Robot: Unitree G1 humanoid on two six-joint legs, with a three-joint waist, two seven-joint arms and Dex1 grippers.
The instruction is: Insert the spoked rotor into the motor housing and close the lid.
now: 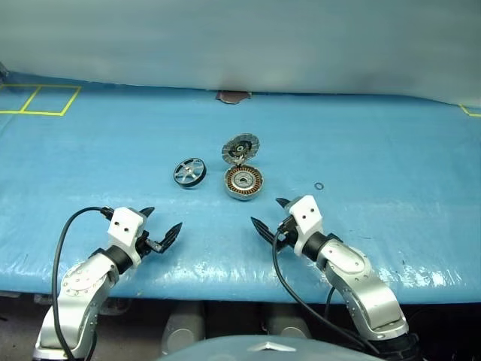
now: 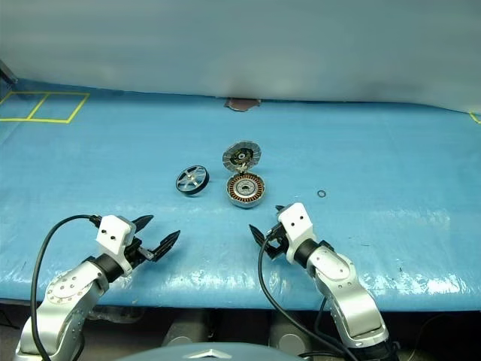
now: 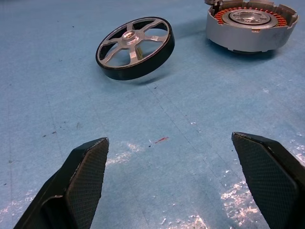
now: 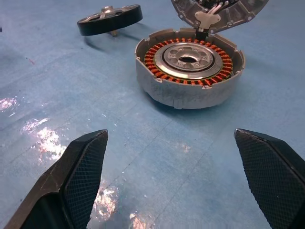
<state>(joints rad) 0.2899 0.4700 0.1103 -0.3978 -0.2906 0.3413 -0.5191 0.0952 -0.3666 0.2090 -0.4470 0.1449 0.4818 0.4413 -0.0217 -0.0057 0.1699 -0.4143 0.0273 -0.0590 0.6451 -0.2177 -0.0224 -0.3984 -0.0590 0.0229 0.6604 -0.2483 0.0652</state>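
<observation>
On the blue table (image 1: 391,150) the motor housing (image 1: 243,183) lay with its lid (image 1: 240,148) hinged up on the far side, the spoked rotor (image 1: 189,171) just left, while the left gripper (image 1: 160,228) and right gripper (image 1: 272,218) hovered wide apart nearer.

The spoked rotor (image 3: 134,47) ahead of the left gripper (image 3: 178,183) had a glossy black rim and brushed silver metal spokes. Ahead of the right gripper (image 4: 177,179), the motor housing (image 4: 189,71) looked matt grey metal ringing shiny copper windings. The fingertips (image 4: 83,176) showed rough, cross-hatched black pads. The blue table cover (image 1: 391,150) was slightly glossy, with glare patches.
</observation>
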